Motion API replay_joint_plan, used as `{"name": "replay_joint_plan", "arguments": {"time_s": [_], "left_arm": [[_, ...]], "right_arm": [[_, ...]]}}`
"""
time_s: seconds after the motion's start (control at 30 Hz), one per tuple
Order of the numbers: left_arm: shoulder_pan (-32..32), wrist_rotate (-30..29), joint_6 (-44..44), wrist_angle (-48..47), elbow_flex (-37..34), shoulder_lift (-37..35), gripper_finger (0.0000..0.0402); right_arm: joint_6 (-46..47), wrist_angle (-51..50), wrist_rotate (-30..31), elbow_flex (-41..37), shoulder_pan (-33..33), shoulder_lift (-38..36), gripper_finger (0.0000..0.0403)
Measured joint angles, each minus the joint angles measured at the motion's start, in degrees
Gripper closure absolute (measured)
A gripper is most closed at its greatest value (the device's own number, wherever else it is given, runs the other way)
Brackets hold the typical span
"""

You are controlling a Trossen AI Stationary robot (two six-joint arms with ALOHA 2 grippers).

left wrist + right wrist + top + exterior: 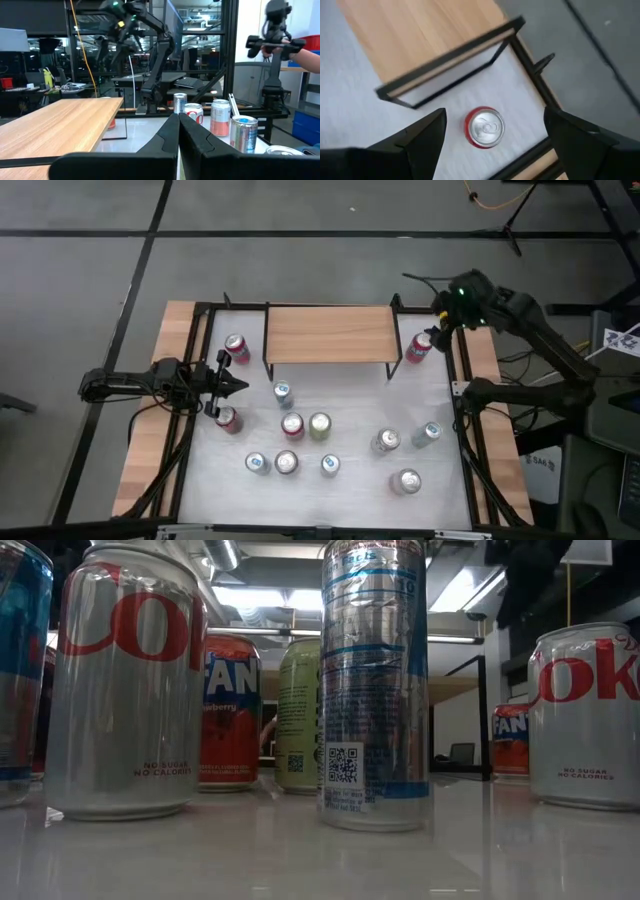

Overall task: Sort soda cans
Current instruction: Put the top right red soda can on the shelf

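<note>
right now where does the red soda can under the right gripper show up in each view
high view: red soda can with a silver top at the table's far right corner, below the open right gripper.
low view: cannot tell which can it is.
left wrist view: left of centre, partly hidden behind the shelf's right edge.
right wrist view: centre bottom, between the fingers.
shared landmark: raised wooden shelf on a black frame beside it.
</note>
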Motion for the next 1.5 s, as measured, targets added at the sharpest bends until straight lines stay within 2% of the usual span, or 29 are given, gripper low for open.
{"name": "replay_joint_plan", "arguments": {"time_s": [0.13, 0.23, 0.4, 0.6, 0.7, 0.8, 1.1, 1.3, 1.5], "left_arm": [[0.0, 0.0, 0.0, 0.0, 0.0, 0.0, 0.0401], [0.0, 0.0, 0.0, 0.0, 0.0, 0.0, 0.0401], [0.0, 0.0, -0.1, 0.0, 0.0, 0.0, 0.0401], [0.0, 0.0, -0.1, -0.1, 0.0, 0.0, 0.0401], [0.0, 0.0, -0.2, -0.2, 0.0, 0.0, 0.0401], [0.0, 0.0, -0.2, -0.3, 0.0, 0.0, 0.0401], [0.0, 0.0, -0.2, -0.3, 0.0, 0.0, 0.0401], [0.0, 0.0, -0.2, -0.3, 0.0, 0.0, 0.0401], [0.0, 0.0, -0.1, -0.3, 0.0, 0.0, 0.0401]], "right_arm": [[-5.9, -1.7, -7.0, 0.0, -7.3, 4.6, 0.0079], [-7.4, -2.8, -8.9, 0.0, -10.6, 8.1, 0.0079], [-8.0, -4.7, -9.0, -0.1, -11.2, 13.5, 0.0079], [-10.4, -5.2, -9.1, -0.1, -11.1, 16.1, 0.0079], [-10.0, -4.2, -9.0, -1.7, -11.1, 15.5, 0.0079], [-9.4, -2.0, -7.7, -6.6, -11.1, 14.2, 0.0079], [-10.0, 12.5, -6.6, -21.9, -11.1, 8.8, 0.0079], [-9.9, 18.5, -5.2, -26.8, -11.1, 7.8, 0.0079], [-9.9, 21.3, -6.8, -27.3, -11.1, 8.0, 0.0079]]}}
